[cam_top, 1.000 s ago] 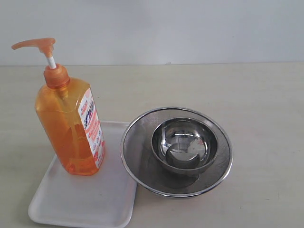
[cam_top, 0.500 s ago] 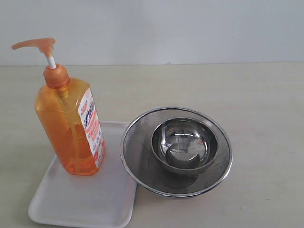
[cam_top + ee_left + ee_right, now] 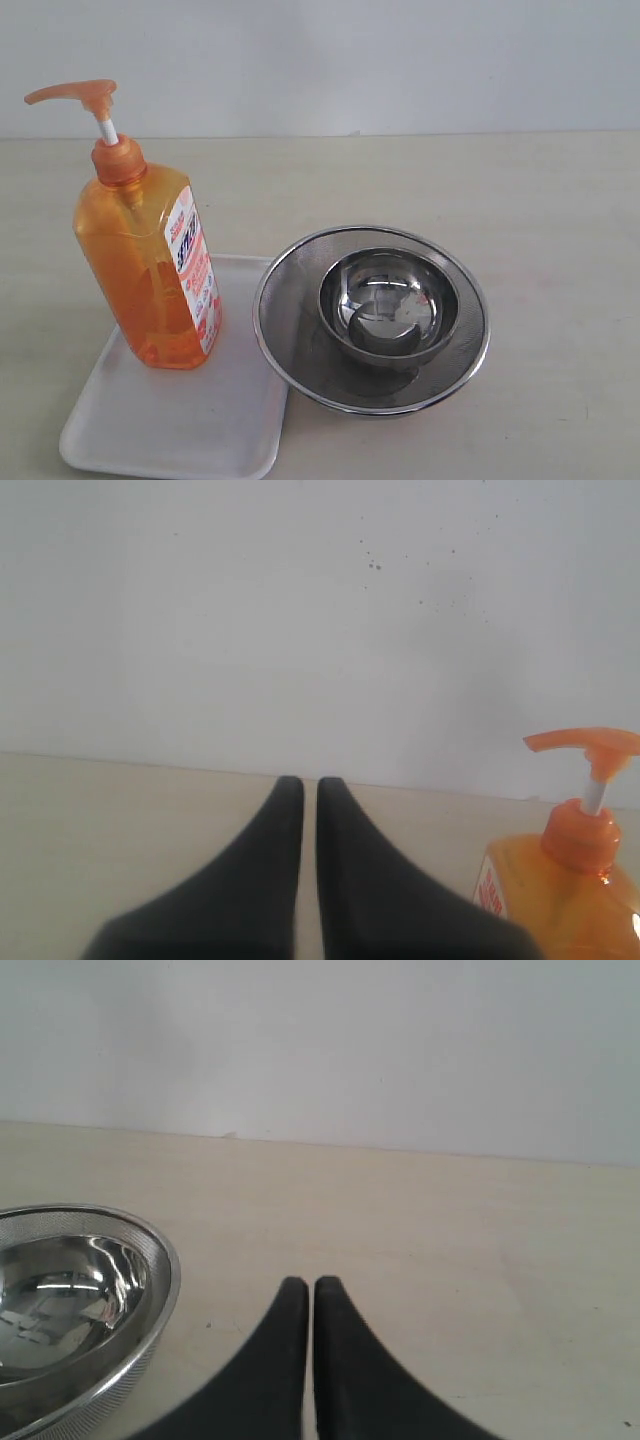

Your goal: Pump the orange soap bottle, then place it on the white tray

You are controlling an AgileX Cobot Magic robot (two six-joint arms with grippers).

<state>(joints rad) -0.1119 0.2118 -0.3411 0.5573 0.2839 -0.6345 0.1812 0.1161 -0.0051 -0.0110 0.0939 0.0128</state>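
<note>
The orange soap bottle [image 3: 150, 270] stands upright on the white tray [image 3: 180, 420] at the left of the exterior view, its pump head [image 3: 75, 95] raised on the white stem. No gripper shows in the exterior view. In the left wrist view my left gripper [image 3: 302, 785] is shut on nothing above the table, with the orange soap bottle [image 3: 575, 870] off to one side and apart from it. My right gripper [image 3: 304, 1285] is also shut and empty over bare table.
A round steel mesh strainer [image 3: 290, 345] holding a small steel bowl [image 3: 388, 305] sits just right of the tray, its rim overlapping the tray's edge. The strainer [image 3: 150, 1280] also shows beside the right gripper. A pale wall runs behind the table.
</note>
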